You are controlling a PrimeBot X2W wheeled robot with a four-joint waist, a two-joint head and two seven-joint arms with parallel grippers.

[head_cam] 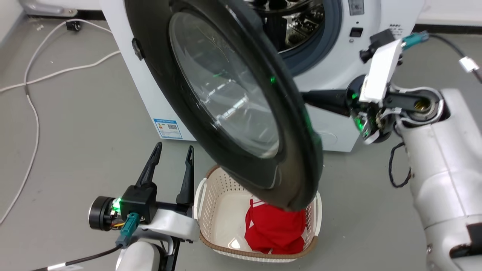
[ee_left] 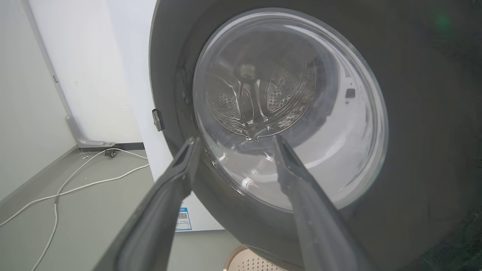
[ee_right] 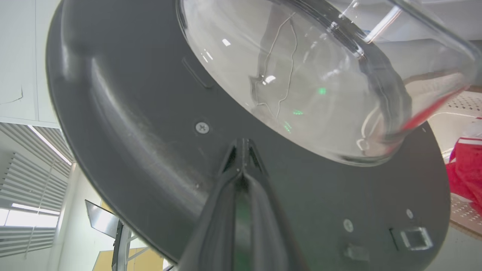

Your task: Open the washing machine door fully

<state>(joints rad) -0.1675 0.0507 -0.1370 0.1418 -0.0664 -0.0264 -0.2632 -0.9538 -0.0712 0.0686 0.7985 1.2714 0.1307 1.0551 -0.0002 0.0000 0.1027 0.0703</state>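
1. The large round glossy black washing machine door [head_cam: 226,101] with its bulging clear glass window fills the centre of the head view. It is swung away from the big white front-loading washing machine [head_cam: 331,75] behind it.
2. At the upper right of the door, the perforated steel drum [head_cam: 297,26] and the grey rubber gasket [head_cam: 325,41] are exposed.
3. The left gripper [head_cam: 174,147] is at the lower left of the head view, fingers pointing up, spread wide and holding nothing. It stands apart from the door.
4. In the left wrist view, the same left gripper [ee_left: 236,140] frames the lower part of the glass window between its two parted fingers.
5. The right gripper [ee_right: 243,148] rises from the bottom centre of the right wrist view. Its fingers are pressed together with nothing between them, and the tips appear to rest against the door's dark inner face below the glass bowl.
6. In the head view, its dark fingers [head_cam: 325,102] run from the right in behind the door's rim.
7. A cream perforated plastic laundry basket [head_cam: 203,210] stands on the grey floor at the lower centre. It holds a red garment [head_cam: 275,229], and the door's lower rim hangs over it.
8. A small blue label [head_cam: 168,128] marks the machine's lower front corner.
9. White cables [head_cam: 34,113] lie on the floor at the left.
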